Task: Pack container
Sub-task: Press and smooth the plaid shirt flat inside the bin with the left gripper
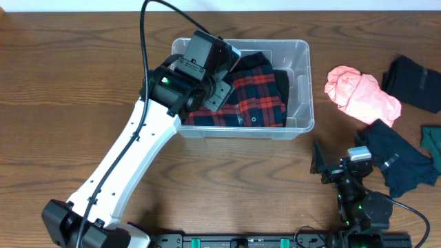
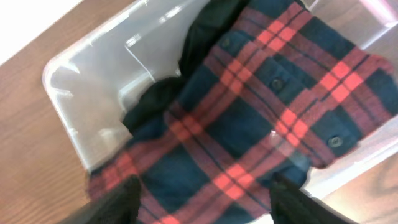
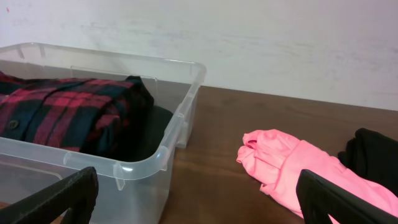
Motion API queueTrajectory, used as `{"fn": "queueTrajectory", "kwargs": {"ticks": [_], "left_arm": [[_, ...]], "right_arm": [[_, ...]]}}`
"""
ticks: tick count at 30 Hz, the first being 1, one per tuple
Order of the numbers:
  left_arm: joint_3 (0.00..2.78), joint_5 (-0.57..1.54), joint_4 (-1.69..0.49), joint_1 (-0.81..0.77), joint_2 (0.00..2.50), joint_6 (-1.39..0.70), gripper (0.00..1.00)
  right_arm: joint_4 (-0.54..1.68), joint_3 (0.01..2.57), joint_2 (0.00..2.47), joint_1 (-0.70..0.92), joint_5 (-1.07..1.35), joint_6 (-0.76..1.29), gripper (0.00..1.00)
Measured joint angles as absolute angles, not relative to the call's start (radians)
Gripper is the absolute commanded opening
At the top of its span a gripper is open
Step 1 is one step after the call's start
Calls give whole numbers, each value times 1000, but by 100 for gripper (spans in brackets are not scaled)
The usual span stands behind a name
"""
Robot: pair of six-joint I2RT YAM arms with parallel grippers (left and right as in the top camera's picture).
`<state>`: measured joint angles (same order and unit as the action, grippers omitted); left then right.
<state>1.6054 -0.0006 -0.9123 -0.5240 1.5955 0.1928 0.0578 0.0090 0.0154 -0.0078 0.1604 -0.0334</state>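
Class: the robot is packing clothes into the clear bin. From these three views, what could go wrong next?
1. The left gripper hangs open just above the plaid shirt. As it reaches down, a finger could snag the cloth and drag it out of the container.
2. The pink garment lies close beside a dark garment. The open right gripper might catch both at once.

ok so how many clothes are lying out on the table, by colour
pink garment: 1
black garment: 1
dark blue garment: 1
teal garment: 1, at the frame edge
total: 4 outside the container
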Motion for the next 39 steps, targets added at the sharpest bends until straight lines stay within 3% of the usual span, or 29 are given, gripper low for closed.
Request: {"fn": "queueTrajectory", "kwargs": {"ticks": [3, 9, 32, 39], "left_arm": [[1605, 9, -945, -524, 1605, 147, 27], [1611, 20, -1016, -524, 1695, 39, 12], [1612, -117, -850, -511, 1985, -79, 12], [1613, -119, -680, -468, 2001, -65, 11]], "right_arm": [[58, 9, 15, -8, 160, -33, 99], [58, 9, 15, -8, 160, -33, 99], [58, 9, 15, -8, 160, -33, 99], [58, 9, 15, -8, 161, -33, 99]]}}
